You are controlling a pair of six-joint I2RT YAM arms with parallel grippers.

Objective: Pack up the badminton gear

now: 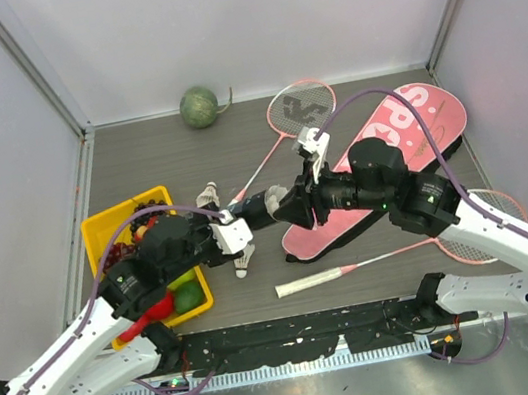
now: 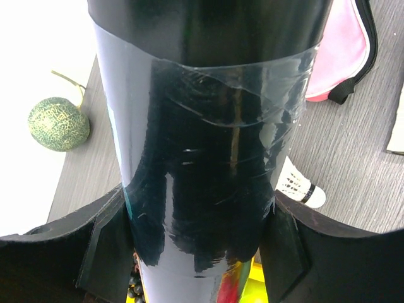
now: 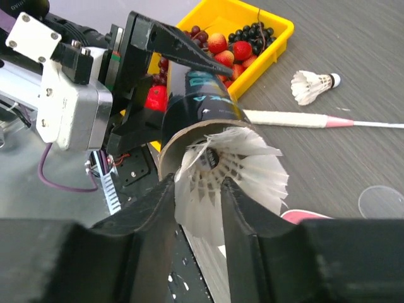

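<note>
My left gripper (image 2: 199,196) is shut on the long black tube (image 2: 208,158), which it holds level above the table (image 1: 265,204). A white feather shuttlecock (image 3: 246,167) sits in the tube's open mouth (image 3: 202,104), cork inward. My right gripper (image 3: 197,183) is at that mouth, its fingers slightly apart, one on each side of the skirt's lower feathers. Two more shuttlecocks (image 1: 244,260) (image 1: 208,195) lie on the table. One pink racket (image 1: 302,108) lies at the back, the other (image 1: 357,265) in front. The pink SPORT bag (image 1: 405,128) lies under my right arm.
A yellow fruit tray (image 1: 112,228) stands at the left, under my left arm. A green melon (image 1: 198,107) rests against the back wall. A clear round disc (image 3: 382,202) lies on the table near the bag. Walls close in three sides.
</note>
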